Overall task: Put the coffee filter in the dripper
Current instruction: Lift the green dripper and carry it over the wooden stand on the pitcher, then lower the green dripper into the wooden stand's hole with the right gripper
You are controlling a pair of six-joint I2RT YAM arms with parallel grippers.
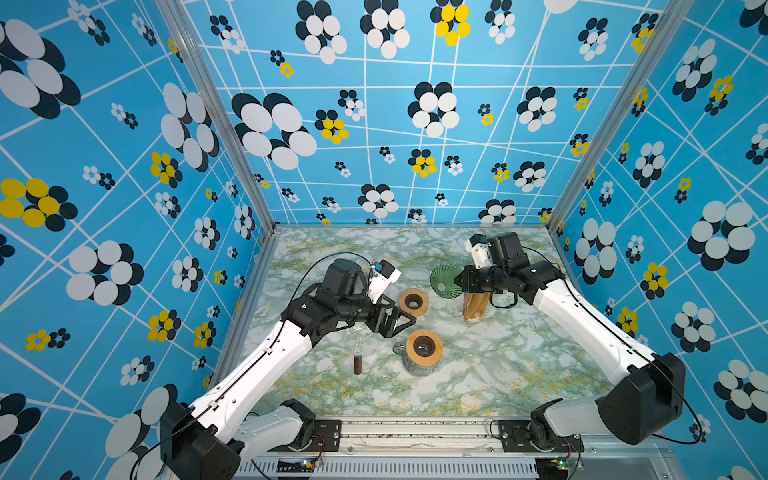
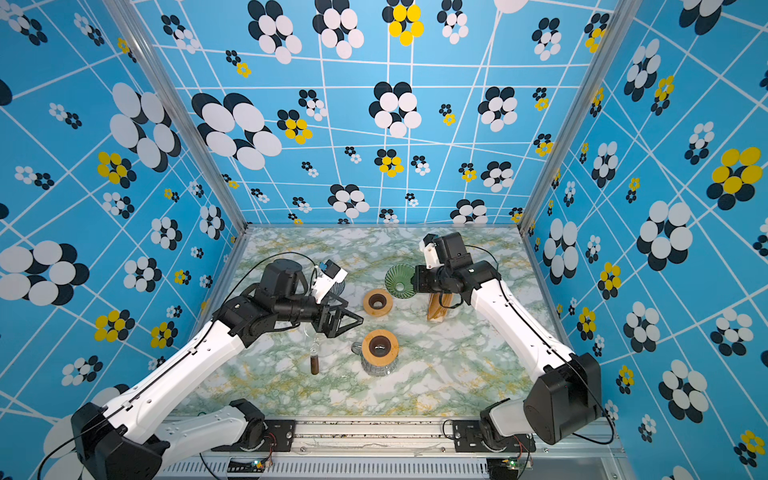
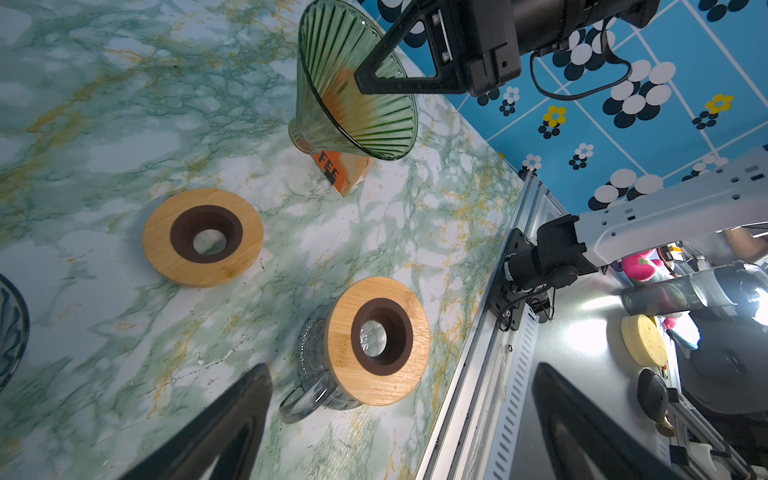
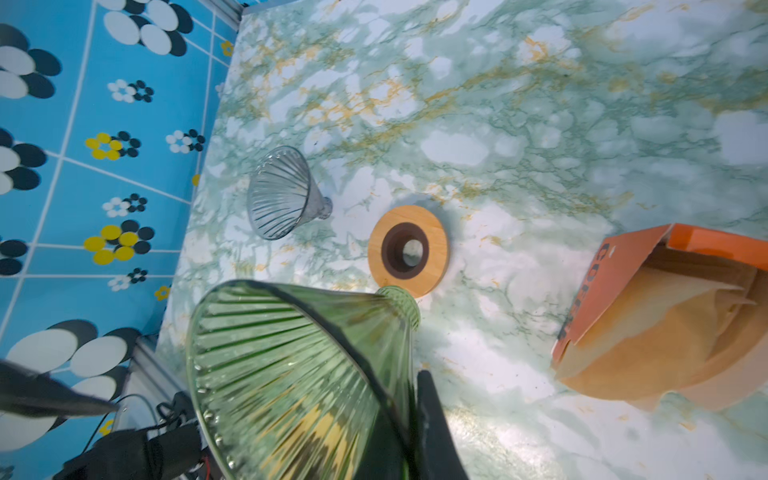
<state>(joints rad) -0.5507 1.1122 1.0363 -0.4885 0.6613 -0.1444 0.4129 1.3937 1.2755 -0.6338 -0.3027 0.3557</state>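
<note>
**Inspector:** Where are the filters lying, relative to the claws?

**Assistant:** The filters [image 4: 665,345] are sitting in the orange box [image 1: 476,307]. It is standing on edge at the right of the worktop [image 1: 519,365], with its long side running roughly far to near. It is lying just below and to the near side of the right claw [image 1: 460,279].

**Inspector:** What are the claws doing?

**Assistant:** The right claw is clamping the rim of the green dripper [image 1: 444,280] and holding it tilted, clear of the worktop. The left claw [image 1: 401,322] is standing wide apart and empty, left of centre.

**Inspector:** Which arm is nearer?

**Assistant:** The right, but it is carrying the dripper. I am judging the left to be the free one, though it is facing a reach past the wood ring [image 1: 413,302].

**Inspector:** How much room is there?

**Assistant:** The marbled worktop is looking crowded. A ringed jug [image 1: 415,365] is sitting near centre, and a clear dripper [image 4: 286,193] is lying on its side left of centre, towards the back.
</note>
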